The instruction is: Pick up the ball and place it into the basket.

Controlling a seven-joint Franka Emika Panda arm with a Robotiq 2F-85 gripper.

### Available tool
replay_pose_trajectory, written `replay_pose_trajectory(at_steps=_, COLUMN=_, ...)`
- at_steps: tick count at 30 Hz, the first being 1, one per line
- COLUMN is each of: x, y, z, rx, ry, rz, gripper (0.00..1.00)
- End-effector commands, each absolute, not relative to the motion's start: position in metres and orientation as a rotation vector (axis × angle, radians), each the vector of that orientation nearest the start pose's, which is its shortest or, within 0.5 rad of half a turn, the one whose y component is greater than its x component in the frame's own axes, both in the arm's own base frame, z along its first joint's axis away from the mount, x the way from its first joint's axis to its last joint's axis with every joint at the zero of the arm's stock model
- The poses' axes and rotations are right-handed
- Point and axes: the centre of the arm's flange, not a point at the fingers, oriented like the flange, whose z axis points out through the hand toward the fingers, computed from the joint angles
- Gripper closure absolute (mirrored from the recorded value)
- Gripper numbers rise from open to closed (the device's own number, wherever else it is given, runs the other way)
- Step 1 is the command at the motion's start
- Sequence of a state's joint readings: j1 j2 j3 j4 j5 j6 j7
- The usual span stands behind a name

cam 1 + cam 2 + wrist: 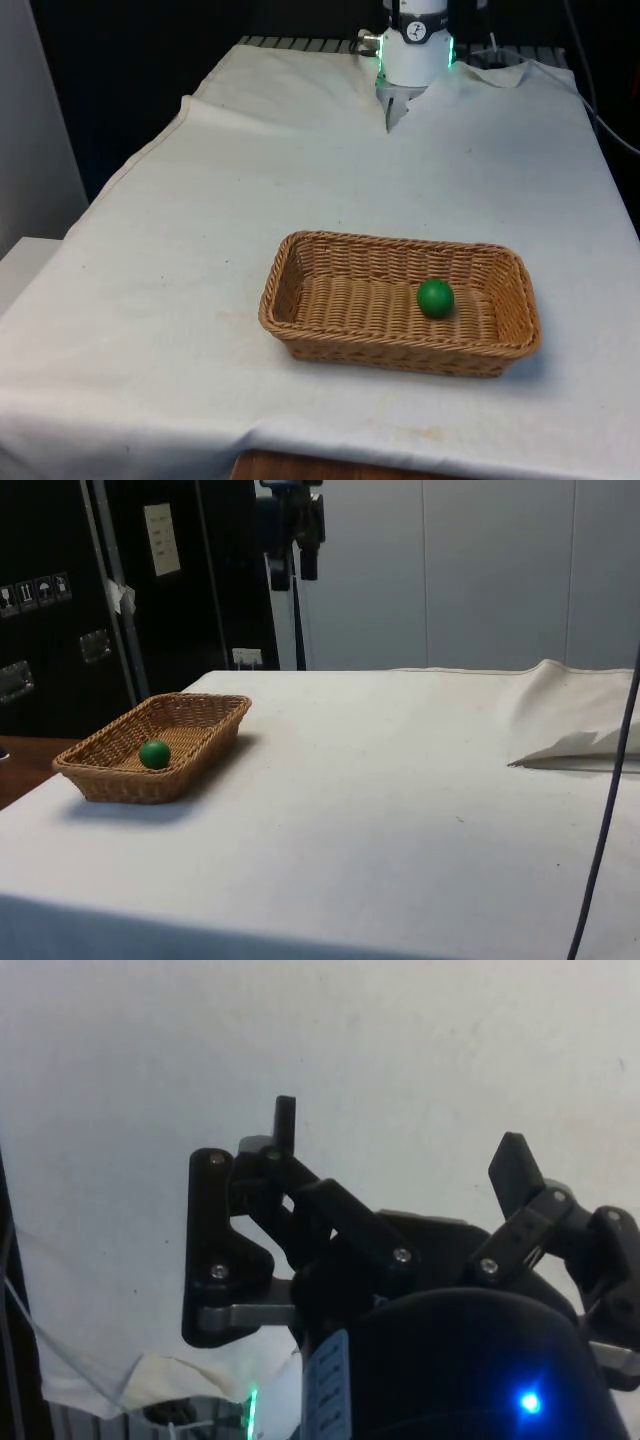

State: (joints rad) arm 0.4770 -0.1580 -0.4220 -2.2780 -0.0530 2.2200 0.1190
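1. Nearest you in the front view, the tan woven wicker basket (400,302) is already holding the small green ball (435,298).
2. Side view: the black two-finger gripper (295,568) is hanging high above the white cloth (400,780).
3. Wrist view: its fingers (285,1125) are standing wide and empty; you are looking at a finished placing, so nothing further is needed.

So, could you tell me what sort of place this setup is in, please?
Probably a lab or test room: a table under a white cloth, dark equipment cabinets behind, and a claw hanging open well away from a basket with a green ball.
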Motion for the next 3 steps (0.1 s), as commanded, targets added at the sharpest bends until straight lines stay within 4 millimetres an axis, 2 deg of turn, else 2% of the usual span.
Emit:
replay_pose_trajectory(at_steps=1, x=0.5, y=0.0222, z=0.4251, rx=-3.119, ry=0.046, rz=-0.135, gripper=0.0)
replay_pose_trajectory(at_steps=3, x=0.4998, y=0.0218, z=0.4261, rx=-3.111, ry=0.043, rz=-0.139, gripper=0.0)
